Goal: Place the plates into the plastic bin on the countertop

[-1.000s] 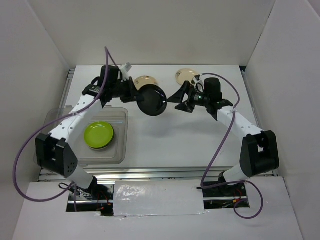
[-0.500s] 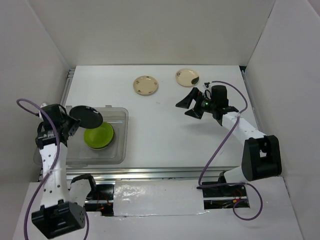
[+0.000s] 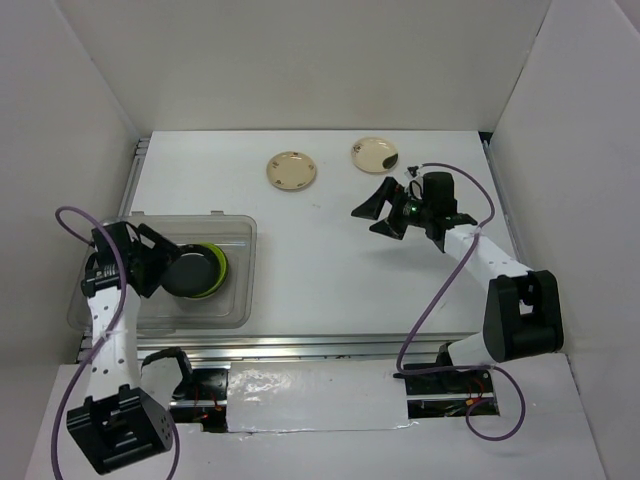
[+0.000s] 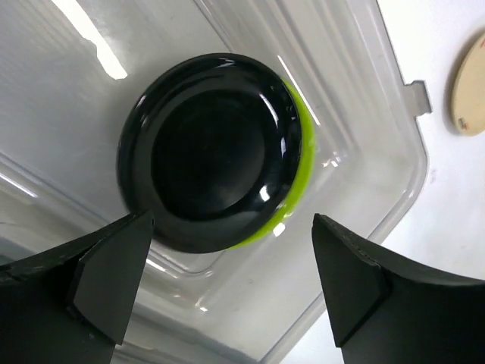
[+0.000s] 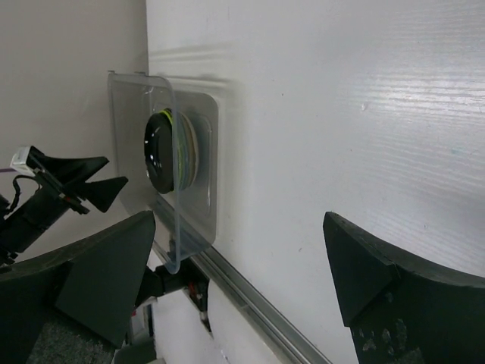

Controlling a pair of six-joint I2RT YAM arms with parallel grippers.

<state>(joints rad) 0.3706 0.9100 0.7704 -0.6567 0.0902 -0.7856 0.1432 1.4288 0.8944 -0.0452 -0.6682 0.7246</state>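
On the white surface (image 3: 330, 250), the clear plastic bin (image 3: 245, 300) sits by the left arm, within its easy reach for stacking, with the glossy black plate (image 4: 208, 152) atop the lime green plate (image 4: 297, 167) inside, two cream plates (image 3: 291, 170) far off, and left fingers (image 4: 106, 277) and right fingers (image 5: 98, 273) spread apart, empty.

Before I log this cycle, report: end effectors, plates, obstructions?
Left end effector open above bin. Right end effector open, empty. Black plate on green plate in bin; two cream plates on countertop. No obstructions.
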